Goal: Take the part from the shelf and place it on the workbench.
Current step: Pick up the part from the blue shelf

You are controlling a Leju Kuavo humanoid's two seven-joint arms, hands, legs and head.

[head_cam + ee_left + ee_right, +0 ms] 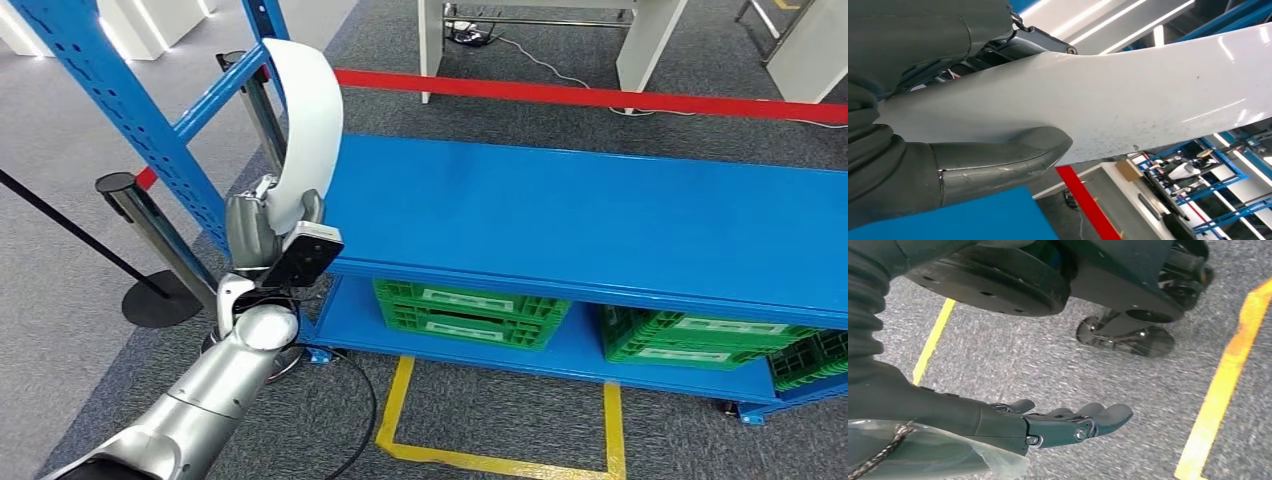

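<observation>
A long curved white part (308, 130) stands upright in my left hand (252, 225), which grips its lower end beside the left end of the blue workbench top (600, 215). In the left wrist view the white part (1128, 100) runs across the picture with my grey thumb (1003, 157) pressed against its underside and the hand (908, 125) wrapped round it. My right hand (1068, 422) hangs over the grey carpet, fingers stretched out and holding nothing.
A blue shelf upright (120, 100) leans at the left, with barrier posts (135, 215) and a red tape (600, 97) behind the bench. Green crates (470, 310) sit on the lower shelf. Yellow floor lines (500, 455) mark the carpet in front.
</observation>
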